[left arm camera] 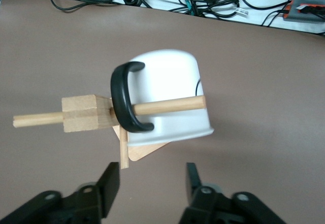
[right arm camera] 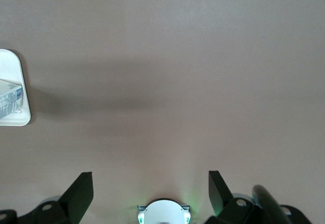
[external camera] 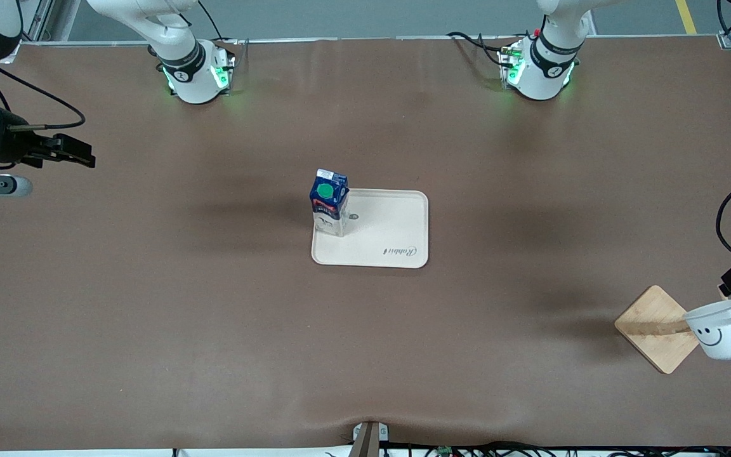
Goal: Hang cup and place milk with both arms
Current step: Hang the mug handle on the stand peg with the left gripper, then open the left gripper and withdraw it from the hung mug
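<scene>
- Hanging by its black loop handle on the wooden peg rack [external camera: 656,328], the small white smiley mug [external camera: 723,329] looks done; left gripper [left arm camera: 152,181] empty, jaws released.
- Dark blue gable-top milk carton [external camera: 329,202] stands on the cream tray [external camera: 391,254] mid-desk; right gripper [right arm camera: 151,189] waits with jaws spread, nothing left.

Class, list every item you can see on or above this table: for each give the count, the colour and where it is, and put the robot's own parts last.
milk: one, dark blue with green cap, upright on the tray's corner toward the right arm's end.
tray: one, cream, mid-table.
cup: one, white with black smiley and black handle, hung by the handle on the rack's peg.
rack: one, light wood, square base with post and peg, at the left arm's end, near the front camera.
left gripper: one, black, open, empty, beside the hung cup.
right gripper: one, black, open, empty, over bare table at the right arm's end.
</scene>
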{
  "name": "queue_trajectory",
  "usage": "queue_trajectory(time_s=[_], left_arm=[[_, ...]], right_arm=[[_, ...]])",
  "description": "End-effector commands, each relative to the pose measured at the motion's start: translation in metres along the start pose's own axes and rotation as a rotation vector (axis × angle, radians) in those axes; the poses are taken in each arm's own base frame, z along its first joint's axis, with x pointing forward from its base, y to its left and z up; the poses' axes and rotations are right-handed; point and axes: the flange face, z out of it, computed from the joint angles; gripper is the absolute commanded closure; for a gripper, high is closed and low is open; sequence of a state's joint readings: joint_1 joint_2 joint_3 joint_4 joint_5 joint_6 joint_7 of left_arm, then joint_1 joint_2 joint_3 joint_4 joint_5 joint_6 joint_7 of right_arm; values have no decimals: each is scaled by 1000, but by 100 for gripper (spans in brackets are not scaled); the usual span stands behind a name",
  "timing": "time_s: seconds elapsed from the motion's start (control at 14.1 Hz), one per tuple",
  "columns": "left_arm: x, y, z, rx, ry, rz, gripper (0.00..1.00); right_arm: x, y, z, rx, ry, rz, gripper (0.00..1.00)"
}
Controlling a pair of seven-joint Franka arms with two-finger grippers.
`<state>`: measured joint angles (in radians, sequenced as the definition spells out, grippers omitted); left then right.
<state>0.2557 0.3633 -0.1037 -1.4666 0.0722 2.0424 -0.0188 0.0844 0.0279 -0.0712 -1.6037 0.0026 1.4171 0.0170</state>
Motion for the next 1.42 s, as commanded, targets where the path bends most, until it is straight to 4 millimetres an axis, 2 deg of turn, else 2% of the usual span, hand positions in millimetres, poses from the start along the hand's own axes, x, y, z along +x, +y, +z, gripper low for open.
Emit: queue_trajectory(time_s=[0.0,0.28,0.64,0.71,0.92,1.14,1.35], left_arm=[[-10,15,-30,-16,-37,27,0],[-26,45,-56,-30,-97,70,0],[-54,69,-95,-25,-158,105,0],[-58,72,-97,-24,-161,110,0],[-79,82,-115,-11,-150,129,0],[-92,92,-123,-7,-149,147,0],[-97,98,-129,-3,-144,163,0]], right_arm=[[1,-5,-4,28,-9,2,0],[0,-10,-2,55,-23,-6,0],[4,-23,0,56,-21,-27,0],[7,-33,1,68,-13,-41,0],[24,-43,11,94,11,-53,0],[24,-45,15,94,-2,-54,0],[24,-66,25,107,-30,2,0]])
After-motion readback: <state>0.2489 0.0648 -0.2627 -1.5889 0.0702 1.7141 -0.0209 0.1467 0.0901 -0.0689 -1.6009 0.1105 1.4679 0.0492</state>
